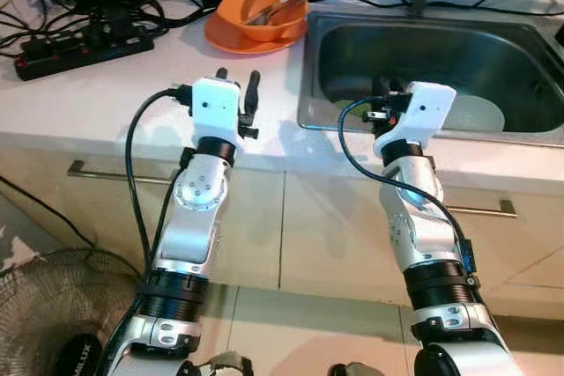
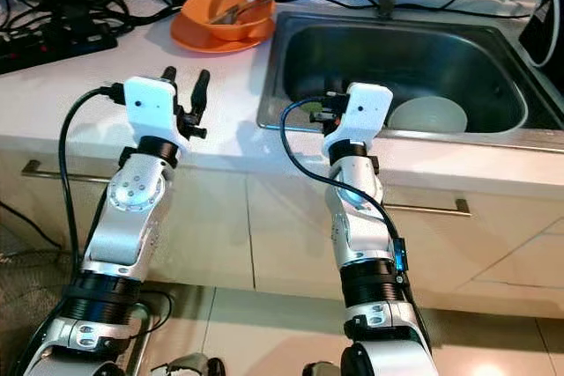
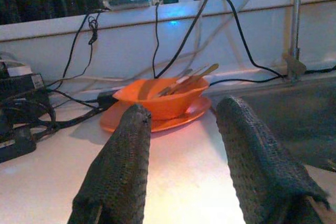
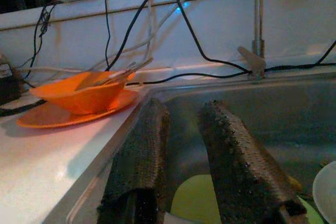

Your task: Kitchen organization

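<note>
White kitchen table (image 1: 106,103) is running across the upper part of your frame, with a steel sink (image 1: 520,37) sunk into it at the upper right and cupboard fronts below. Your left end effector (image 1: 238,85) is hovering over the bare table with its fingers spread apart and holding nothing. Your right end effector (image 4: 184,150) is reaching over the sink's near rim, fingers parted and empty too. An orange bowl (image 1: 263,13) is sitting on an orange plate (image 1: 231,39) at upper centre, with utensils (image 1: 280,2) lying in it, handles slanting toward the upper right. That stack is lying straight ahead of your left end effector, up the frame, so your left arm looks the nearer one for it. A white bowl (image 1: 476,114) is resting in the sink, just right of your right end effector.
</note>
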Robot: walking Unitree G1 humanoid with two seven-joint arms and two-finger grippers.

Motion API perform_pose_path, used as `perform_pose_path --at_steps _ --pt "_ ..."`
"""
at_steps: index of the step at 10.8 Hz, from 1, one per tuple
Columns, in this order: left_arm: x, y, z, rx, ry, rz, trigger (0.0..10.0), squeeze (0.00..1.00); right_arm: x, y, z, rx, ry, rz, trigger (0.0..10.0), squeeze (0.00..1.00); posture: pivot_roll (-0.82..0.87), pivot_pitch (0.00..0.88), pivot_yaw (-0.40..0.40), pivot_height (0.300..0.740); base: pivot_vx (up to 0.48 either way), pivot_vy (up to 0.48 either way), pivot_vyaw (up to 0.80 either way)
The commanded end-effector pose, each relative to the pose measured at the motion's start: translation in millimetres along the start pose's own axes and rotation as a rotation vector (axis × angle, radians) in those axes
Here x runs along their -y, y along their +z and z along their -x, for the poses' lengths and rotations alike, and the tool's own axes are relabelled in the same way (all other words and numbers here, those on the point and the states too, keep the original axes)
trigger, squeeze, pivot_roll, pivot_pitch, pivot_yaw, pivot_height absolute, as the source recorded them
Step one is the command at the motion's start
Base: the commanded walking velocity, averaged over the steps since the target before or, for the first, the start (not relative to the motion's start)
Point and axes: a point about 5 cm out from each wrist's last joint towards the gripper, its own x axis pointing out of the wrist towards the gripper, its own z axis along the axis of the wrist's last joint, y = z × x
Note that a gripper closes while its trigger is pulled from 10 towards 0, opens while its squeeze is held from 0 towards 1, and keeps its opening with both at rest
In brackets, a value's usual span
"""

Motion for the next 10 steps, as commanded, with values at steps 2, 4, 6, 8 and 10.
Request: perform_pose_path --at_steps 2,4,6,8,10 --pt "-2.7 5.6 -2.1 0.016 0.017 0.001 10.0 0.0 -5.6 4.2 -1.0 0.019 0.036 0.006 10.0 0.0 0.05 0.079 0.012 0.74 0.253 0.0 0.72" --pt "-1.3 5.4 -2.5 0.014 0.013 0.002 10.0 0.0 -4.9 4.2 -1.4 0.019 0.031 -0.02 10.0 0.0 0.04 0.079 0.012 0.74 0.251 0.0 0.0" --pt "0.2 6.1 -3.0 0.017 0.005 0.0 10.0 0.0 -3.7 2.3 -1.3 0.007 0.025 -0.01 10.0 0.0 0.05 0.077 0.014 0.74 0.253 0.0 0.0" --pt "1.8 7.5 -3.3 0.023 0.0 0.001 10.0 0.0 -4.1 1.4 -0.8 0.004 0.025 -0.016 10.0 0.0 0.04 0.074 0.016 0.74 0.257 0.0 0.0" --pt "2.6 8.5 -3.3 0.029 -0.002 0.004 10.0 0.0 -3.7 -0.2 -0.5 -0.003 0.024 -0.016 10.0 0.0 0.05 0.072 0.014 0.74 0.255 0.0 0.0"
